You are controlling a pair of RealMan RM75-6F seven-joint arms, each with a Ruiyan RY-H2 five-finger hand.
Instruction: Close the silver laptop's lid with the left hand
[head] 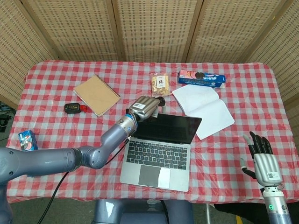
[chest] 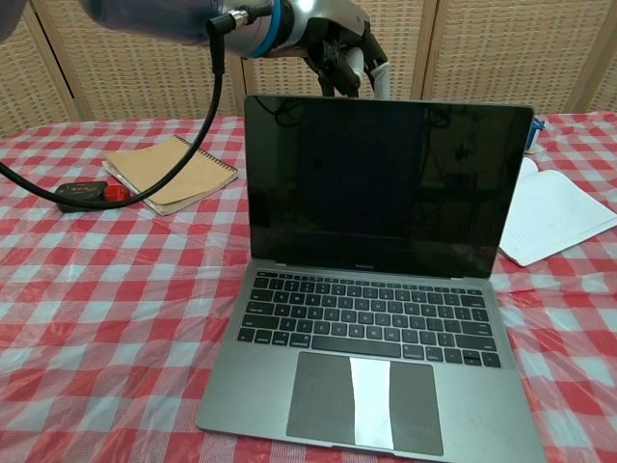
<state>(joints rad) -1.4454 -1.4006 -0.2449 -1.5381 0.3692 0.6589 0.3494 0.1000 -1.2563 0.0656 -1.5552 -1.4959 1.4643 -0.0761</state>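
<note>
The silver laptop [head: 159, 147] [chest: 371, 318] stands in the middle of the checked table, lid raised, its dark screen [chest: 381, 183] tipped toward the keyboard. My left hand [head: 145, 106] [chest: 342, 43] is behind the lid's top left edge, fingers curled against the back of the lid. It holds nothing; it presses on the lid. My right hand [head: 264, 161] hovers over the table's near right corner, fingers spread, empty, visible only in the head view.
An open white notebook [head: 203, 109] lies right of the laptop, a brown spiral notebook [head: 96, 94] to its left. A snack packet [head: 160, 84] and a blue biscuit pack [head: 202, 78] sit behind. A black and red device [head: 74, 108] and a small blue carton [head: 28, 138] lie far left.
</note>
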